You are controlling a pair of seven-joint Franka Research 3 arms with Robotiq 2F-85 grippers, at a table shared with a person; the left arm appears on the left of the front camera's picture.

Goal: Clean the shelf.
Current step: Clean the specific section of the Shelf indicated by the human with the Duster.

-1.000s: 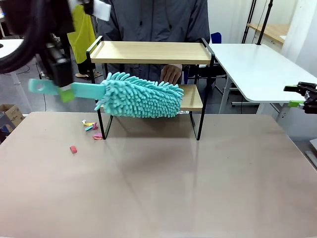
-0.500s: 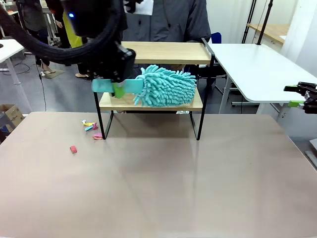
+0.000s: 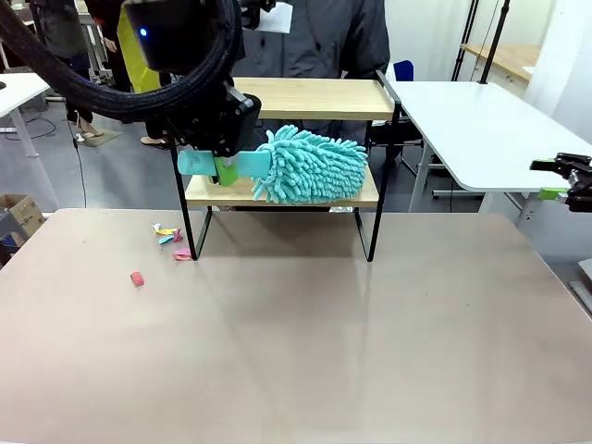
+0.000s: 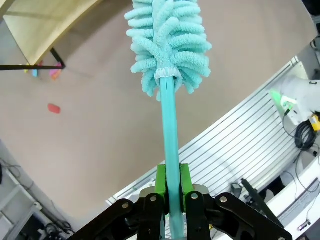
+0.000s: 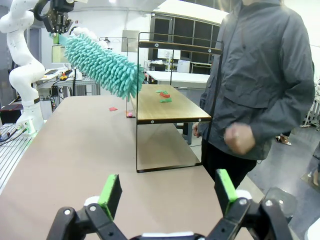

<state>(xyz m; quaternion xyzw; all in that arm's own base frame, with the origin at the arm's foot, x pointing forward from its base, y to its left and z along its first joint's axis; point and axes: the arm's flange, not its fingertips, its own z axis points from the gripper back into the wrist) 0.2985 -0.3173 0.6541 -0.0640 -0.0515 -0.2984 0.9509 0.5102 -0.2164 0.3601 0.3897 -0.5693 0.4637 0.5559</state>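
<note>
We find the left gripper (image 4: 170,186) pinching the teal duster (image 3: 310,166) by its handle, head beside the lower board of the shelf (image 3: 305,97). The right gripper (image 5: 167,192), at three o'clock, stands spread and empty.

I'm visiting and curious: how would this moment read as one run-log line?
left jaws: shut on duster handle | duster head: at lower board of shelf | scraps: on lower board | right jaws: open

Probably a robotics lab: white worktables (image 3: 467,125), tripod stands (image 3: 498,32), cables (image 4: 300,136).
</note>
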